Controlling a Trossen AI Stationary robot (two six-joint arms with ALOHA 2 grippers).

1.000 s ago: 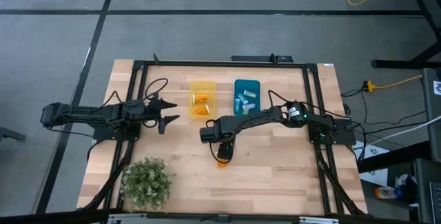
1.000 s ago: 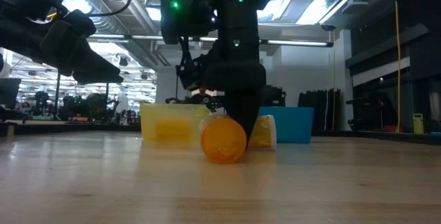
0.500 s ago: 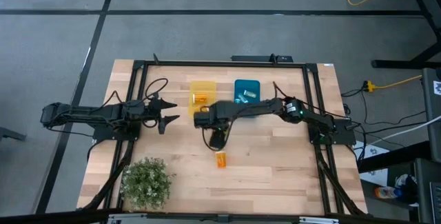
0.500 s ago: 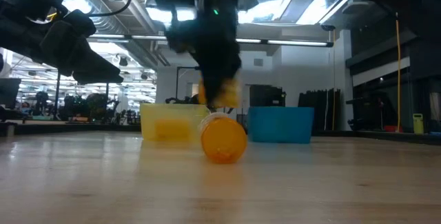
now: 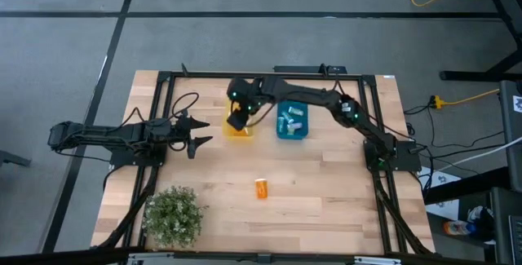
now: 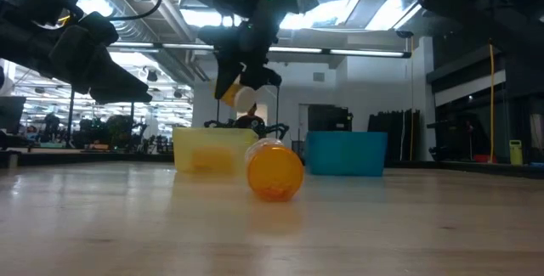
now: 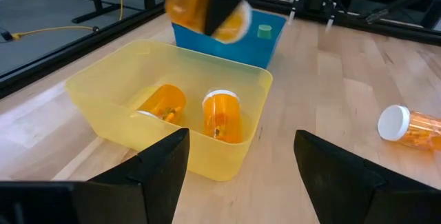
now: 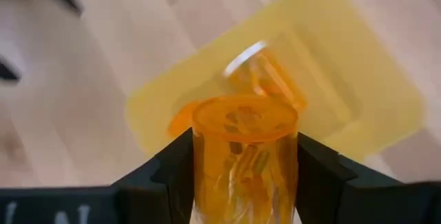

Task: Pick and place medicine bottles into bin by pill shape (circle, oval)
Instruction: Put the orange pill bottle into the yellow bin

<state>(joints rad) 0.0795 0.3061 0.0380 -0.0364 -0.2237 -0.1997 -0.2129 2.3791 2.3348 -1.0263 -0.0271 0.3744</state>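
**Orange bottle held above the yellow bin**

Orange translucent plastic marks the medicine bottle (image 8: 244,160) clamped between the two dark fingers of the right gripper (image 5: 237,119); its round end faces the wrist camera and small pills show through the wall. Seen from above, the right arm reaches across from the table's 3 o'clock side, and its gripper hangs over the rectangular yellow translucent plastic bin (image 5: 240,129) near 12 o'clock. In the low view the gripped bottle (image 6: 238,93) sits clear of the bin's rim, in the air.

Two more orange bottles with pale caps (image 7: 222,116) lie inside the yellow bin, side by side. Just beside it, toward 3 o'clock, stands the rectangular blue plastic bin (image 5: 292,131), which holds several small clear and teal-tinted bottles (image 5: 291,120).

One orange bottle with a white cap (image 5: 261,187) lies on its side on the light wooden table (image 5: 326,192), alone, near the centre and toward 6 o'clock of the bins.

The left gripper (image 5: 198,131) waits at 9 o'clock of the yellow bin, well apart from it, fingers spread wide and holding nothing. A green potted plant (image 5: 172,214) stands near the 7 o'clock corner.
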